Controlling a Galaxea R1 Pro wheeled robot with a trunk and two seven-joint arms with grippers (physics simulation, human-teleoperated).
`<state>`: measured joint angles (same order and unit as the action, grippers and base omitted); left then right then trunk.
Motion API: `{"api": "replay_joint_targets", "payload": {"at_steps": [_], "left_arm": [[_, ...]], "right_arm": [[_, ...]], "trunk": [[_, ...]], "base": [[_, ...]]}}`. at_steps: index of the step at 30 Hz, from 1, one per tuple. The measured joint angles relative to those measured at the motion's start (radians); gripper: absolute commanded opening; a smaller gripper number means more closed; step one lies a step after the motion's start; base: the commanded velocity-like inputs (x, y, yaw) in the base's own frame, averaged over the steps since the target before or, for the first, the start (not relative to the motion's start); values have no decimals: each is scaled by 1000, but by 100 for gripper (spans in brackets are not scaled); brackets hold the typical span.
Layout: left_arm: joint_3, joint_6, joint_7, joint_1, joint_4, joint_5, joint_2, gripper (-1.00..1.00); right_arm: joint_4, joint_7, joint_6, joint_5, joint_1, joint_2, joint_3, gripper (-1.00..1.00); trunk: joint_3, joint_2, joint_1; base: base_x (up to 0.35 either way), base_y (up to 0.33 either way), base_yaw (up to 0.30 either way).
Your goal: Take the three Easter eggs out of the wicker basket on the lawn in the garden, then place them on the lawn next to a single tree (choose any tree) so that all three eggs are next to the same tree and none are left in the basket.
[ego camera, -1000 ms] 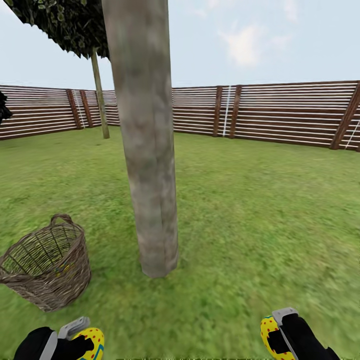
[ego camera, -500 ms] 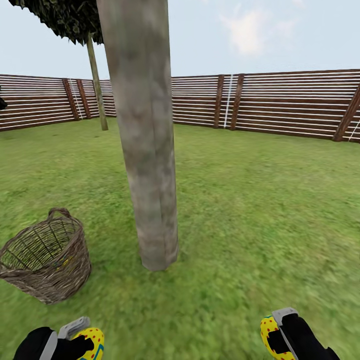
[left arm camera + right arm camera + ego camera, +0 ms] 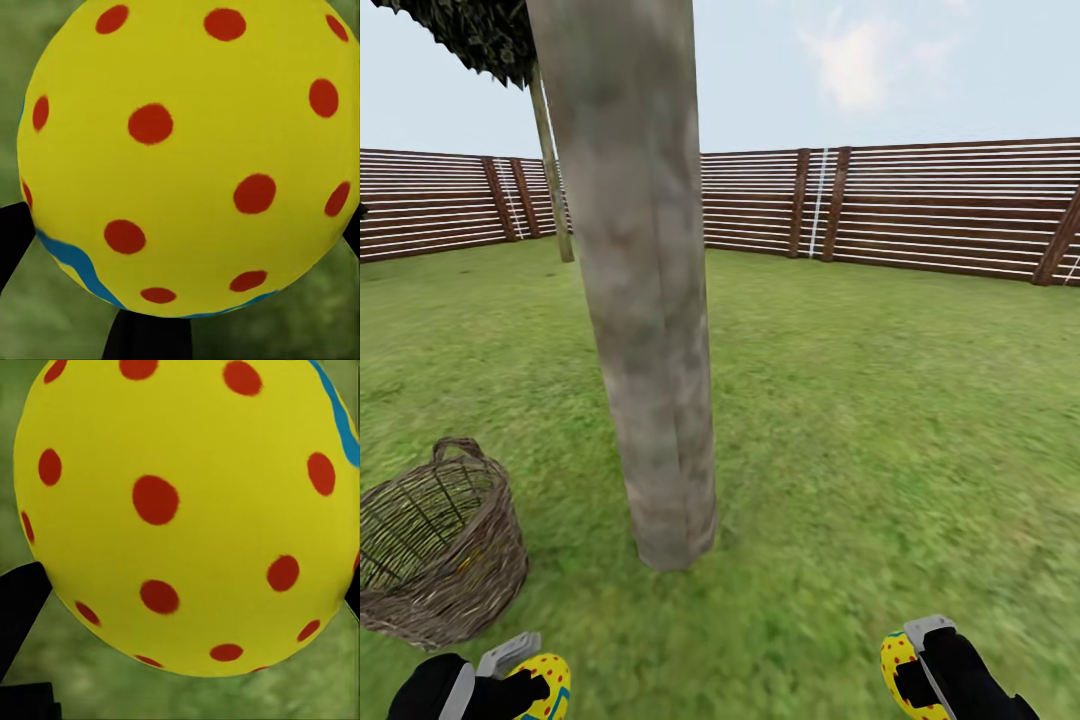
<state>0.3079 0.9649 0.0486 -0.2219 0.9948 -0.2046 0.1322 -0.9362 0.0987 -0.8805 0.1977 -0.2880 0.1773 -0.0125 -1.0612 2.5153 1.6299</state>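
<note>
The thick pale grey-brown trunk of the tree [image 3: 645,300] rises from the lawn [image 3: 880,430] just ahead of me. The brown wicker basket [image 3: 435,545] stands on the grass to the trunk's left; a faint yellow patch shows through its weave. At the bottom left my left gripper [image 3: 525,680] is shut on a yellow, red-dotted Easter egg [image 3: 542,685] [image 3: 187,150]. At the bottom right my right gripper [image 3: 915,675] is shut on another Easter egg [image 3: 900,672] [image 3: 187,510]. Both are held low over the grass.
A brown slatted fence [image 3: 920,215] encloses the lawn at the back. A thin-trunked tree [image 3: 550,170] stands far back on the left. Open grass stretches to the right of the thick trunk.
The view has shifted: trunk and basket appear closer and further left. Both grippers keep the same hold on their eggs.
</note>
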Motion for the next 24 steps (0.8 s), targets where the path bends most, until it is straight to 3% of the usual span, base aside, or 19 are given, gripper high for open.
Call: {"api": "replay_joint_targets", "payload": {"at_steps": [5, 24], "left_arm": [[0, 0, 0, 0, 1, 0, 0, -100], [0, 0, -1, 0, 0, 0, 0, -100]], "right_arm": [[0, 0, 0, 1, 0, 0, 0, -100], [0, 0, -1, 0, 0, 0, 1, -100]], "trunk": [[0, 0, 0], [-73, 4, 9]], "base": [[18, 0, 0], [0, 0, 0]]}}
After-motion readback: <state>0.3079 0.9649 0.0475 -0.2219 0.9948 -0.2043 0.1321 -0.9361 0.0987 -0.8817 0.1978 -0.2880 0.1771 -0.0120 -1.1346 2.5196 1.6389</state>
